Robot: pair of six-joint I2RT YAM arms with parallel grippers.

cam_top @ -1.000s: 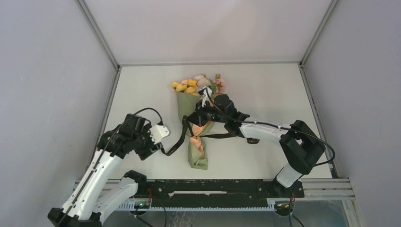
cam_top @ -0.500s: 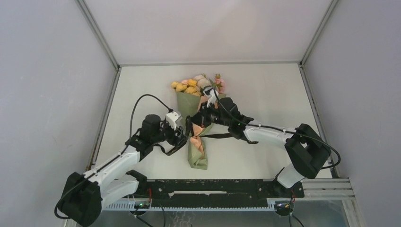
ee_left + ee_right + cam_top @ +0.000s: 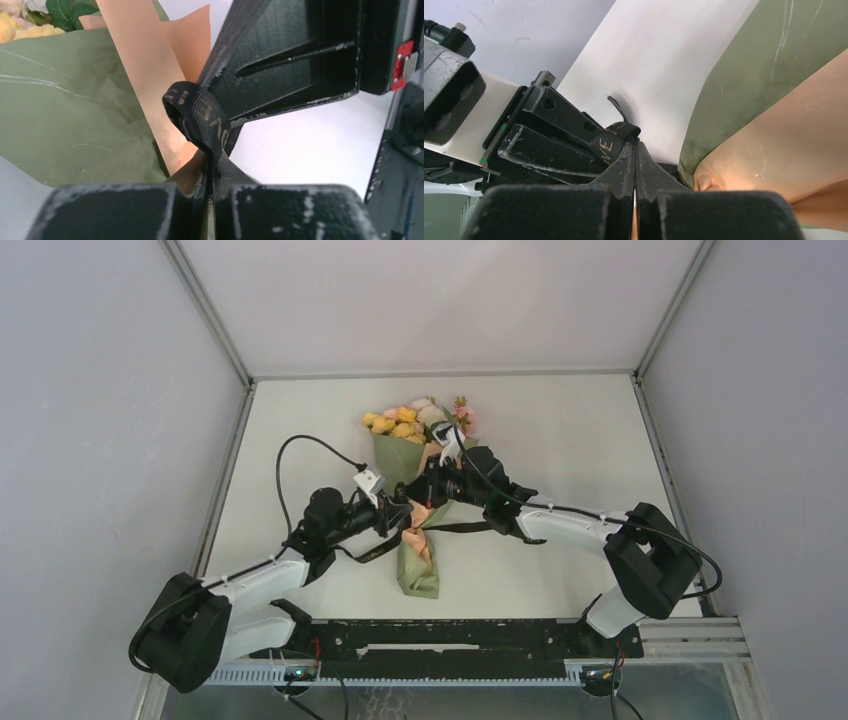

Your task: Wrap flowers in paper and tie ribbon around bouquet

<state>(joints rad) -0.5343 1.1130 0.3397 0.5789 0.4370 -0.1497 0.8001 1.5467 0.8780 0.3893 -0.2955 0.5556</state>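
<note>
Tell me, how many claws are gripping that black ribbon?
2. The left claw comes in from the left and the right claw from the right; both pinch the ribbon beside the bouquet.

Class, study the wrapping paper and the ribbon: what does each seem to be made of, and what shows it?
The paper looks like thin matte paper, olive one side, peach the other; fine pale crease lines and sharp folds show it. The ribbon seems woven fabric, slight sheen, pale printed letters; it bends in a soft loop.
</note>
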